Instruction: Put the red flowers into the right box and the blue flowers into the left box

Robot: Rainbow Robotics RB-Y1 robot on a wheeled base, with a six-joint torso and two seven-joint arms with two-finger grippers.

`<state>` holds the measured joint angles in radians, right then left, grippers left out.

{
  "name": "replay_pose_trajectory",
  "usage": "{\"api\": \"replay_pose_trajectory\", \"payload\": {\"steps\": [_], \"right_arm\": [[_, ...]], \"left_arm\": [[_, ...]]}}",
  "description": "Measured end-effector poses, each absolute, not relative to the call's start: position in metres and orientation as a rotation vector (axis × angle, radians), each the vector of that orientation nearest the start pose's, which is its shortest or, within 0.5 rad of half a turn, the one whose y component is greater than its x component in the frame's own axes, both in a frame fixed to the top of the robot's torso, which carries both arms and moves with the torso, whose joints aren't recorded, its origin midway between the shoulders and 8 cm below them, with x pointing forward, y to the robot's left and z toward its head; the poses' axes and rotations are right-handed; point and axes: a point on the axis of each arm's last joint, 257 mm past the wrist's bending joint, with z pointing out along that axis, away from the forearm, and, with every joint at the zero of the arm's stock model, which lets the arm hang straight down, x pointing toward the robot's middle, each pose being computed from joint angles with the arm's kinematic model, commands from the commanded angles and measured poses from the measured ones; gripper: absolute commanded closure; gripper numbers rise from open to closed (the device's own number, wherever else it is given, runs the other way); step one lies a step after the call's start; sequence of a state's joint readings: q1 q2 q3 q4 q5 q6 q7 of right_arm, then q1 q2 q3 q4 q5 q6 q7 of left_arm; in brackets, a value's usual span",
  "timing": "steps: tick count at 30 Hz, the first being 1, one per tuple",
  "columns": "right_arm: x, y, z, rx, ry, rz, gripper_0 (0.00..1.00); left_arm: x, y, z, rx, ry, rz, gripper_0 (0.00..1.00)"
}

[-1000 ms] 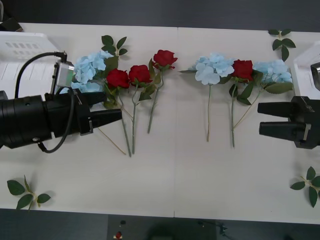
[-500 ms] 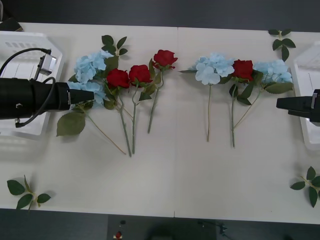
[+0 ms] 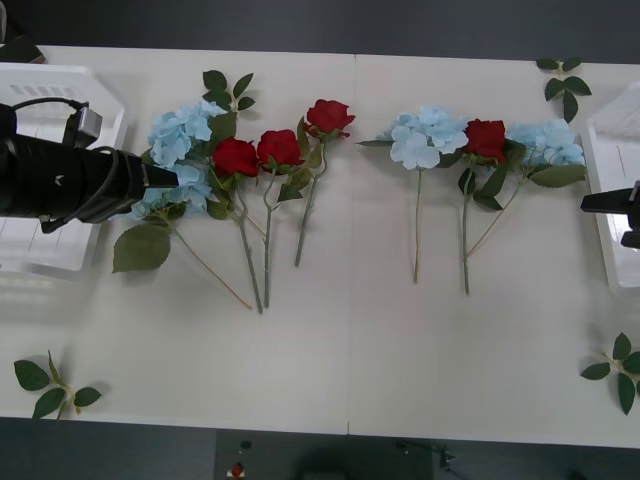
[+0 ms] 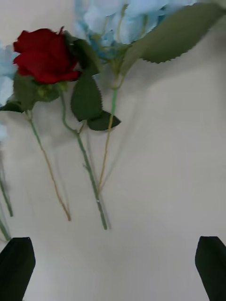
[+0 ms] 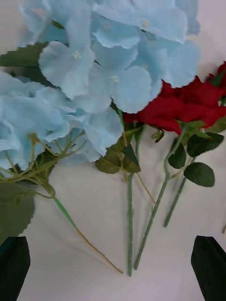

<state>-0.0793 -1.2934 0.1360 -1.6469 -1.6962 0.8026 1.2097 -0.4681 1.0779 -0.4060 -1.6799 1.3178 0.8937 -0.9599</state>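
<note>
From above, the white table point(image 3: 350, 370) carries two groups of flowers: at the robot's left, two blue flowers point(image 3: 178, 135) with three red flowers point(image 3: 236, 157) beside them, and at the robot's right, two more blue clusters point(image 3: 425, 135) flanking a single red rose point(image 3: 486, 138). The left wrist view adds what the overhead picture hides under the arm: the pale blue petals point(image 5: 108, 61) seen close, their thin stem point(image 5: 87, 240) running out across the table, and the red blooms point(image 5: 183, 106) touching one blue cluster's edge. The left gripper point(image 5: 113, 268) reaches down at a slant from the left side, its tip at the blue clusters, with its black fingers point(image 5: 209, 265) spread wide at both corners and nothing between them. The left arm lies across the left box point(image 3: 60, 85), covering much of the slotted basket. The right gripper point(image 4: 113, 268) sits at the table's right edge (barely showing from above), jaws likewise wide apart and empty, facing the red rose point(image 4: 44, 54) and the stems of the right group. The right box point(image 3: 610, 140) is cut off by the picture's edge. Loose leaf sprigs point(image 3: 55, 388) lie near the table's corners.
</note>
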Motion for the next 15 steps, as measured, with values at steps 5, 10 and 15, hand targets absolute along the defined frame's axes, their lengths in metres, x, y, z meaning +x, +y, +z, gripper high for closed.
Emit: {"api": "replay_pose_trajectory", "payload": {"steps": [5, 10, 15], "right_arm": [[0.490, -0.391, -0.206, 0.583, 2.364, 0.668, 0.00], [0.513, -0.396, -0.220, 0.582, 2.373, 0.585, 0.00], [0.537, -0.399, -0.226, 0.591, 2.360, 0.528, 0.00]], "left_arm": [[0.522, 0.263, -0.200, -0.526, 2.419, -0.620, 0.00], [0.529, 0.284, -0.218, -0.525, 2.416, -0.403, 0.00], [0.534, 0.310, -0.226, -0.603, 2.343, -0.170, 0.00]]}}
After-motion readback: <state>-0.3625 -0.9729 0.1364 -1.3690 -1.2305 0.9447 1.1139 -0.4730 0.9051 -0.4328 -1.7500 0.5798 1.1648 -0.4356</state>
